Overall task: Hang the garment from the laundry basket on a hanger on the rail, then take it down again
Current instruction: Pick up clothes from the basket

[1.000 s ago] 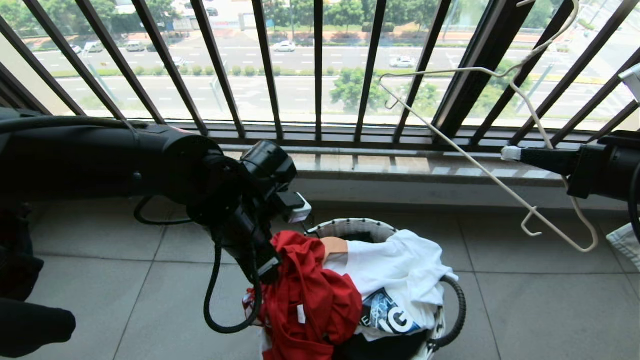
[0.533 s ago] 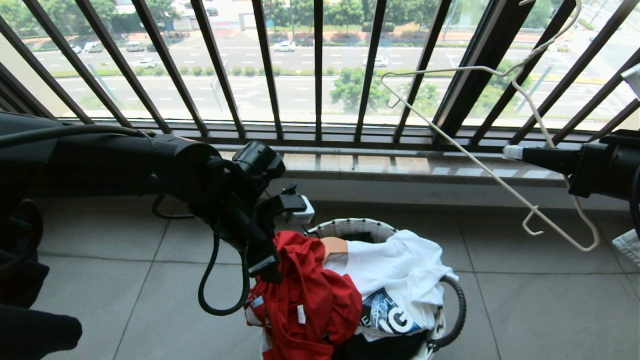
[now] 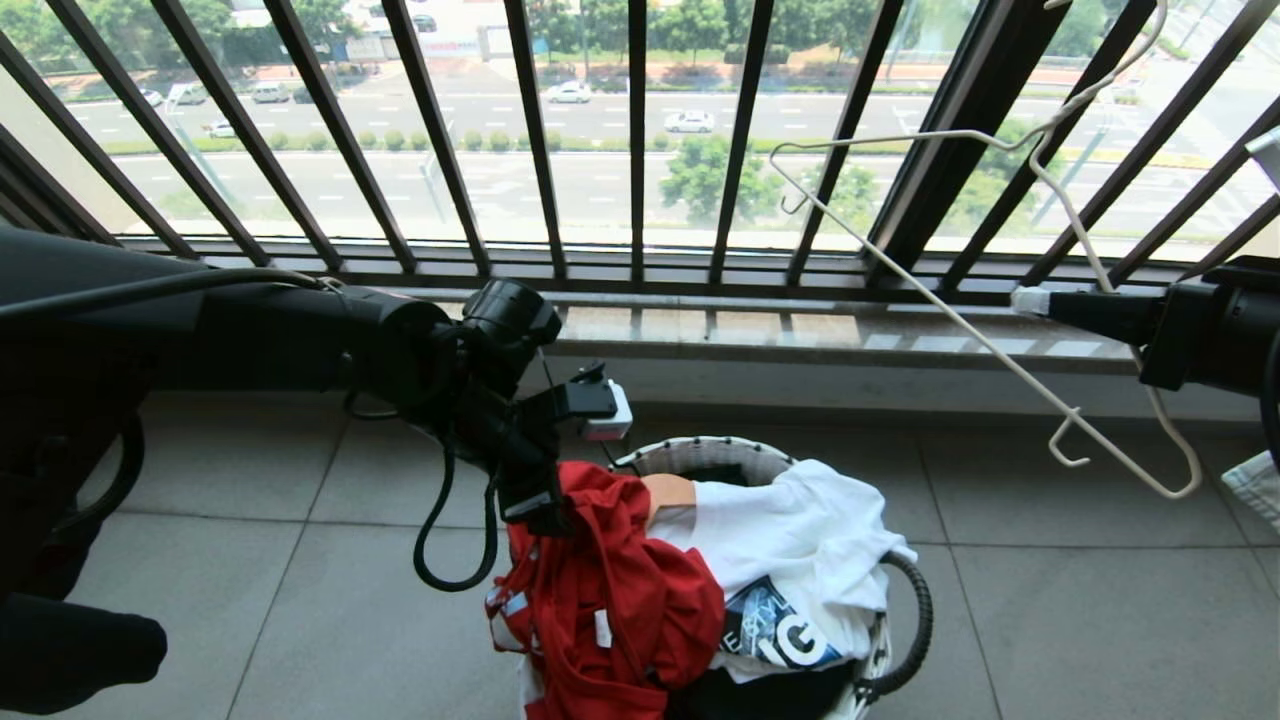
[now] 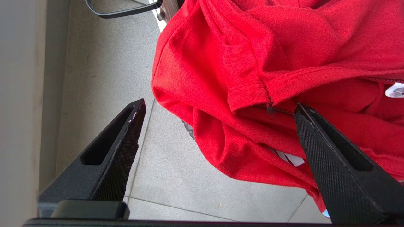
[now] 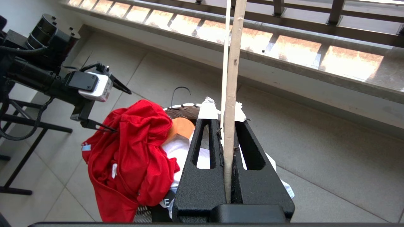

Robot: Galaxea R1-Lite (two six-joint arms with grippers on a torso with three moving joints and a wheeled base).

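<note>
The garment [image 3: 610,590], a red T-shirt, lies bunched over the left side of the laundry basket [image 3: 700,452] and spills down its outside. My left gripper [image 3: 545,500] is open at the garment's upper left edge. In the left wrist view a red fold [image 4: 268,78] lies between the wide-apart fingers [image 4: 120,148], the far one against the cloth. To the right, my right gripper [image 3: 1030,302] is shut on the hanger [image 3: 930,290], a thin white wire one held tilted in the air before the window. Its wire [image 5: 232,63] runs between the closed jaws. The rail is out of view.
A white T-shirt with dark print [image 3: 800,560] fills the basket's right half, over black cloth. The dark barred window railing [image 3: 640,140] and a stone sill [image 3: 800,335] stand just behind. A black stand [image 5: 22,126] is on the floor behind the left arm.
My left wrist has rolled and sunk a little beside the red garment, and its jaws have spread slightly wider. The right arm and the hanger have stayed where they were.
</note>
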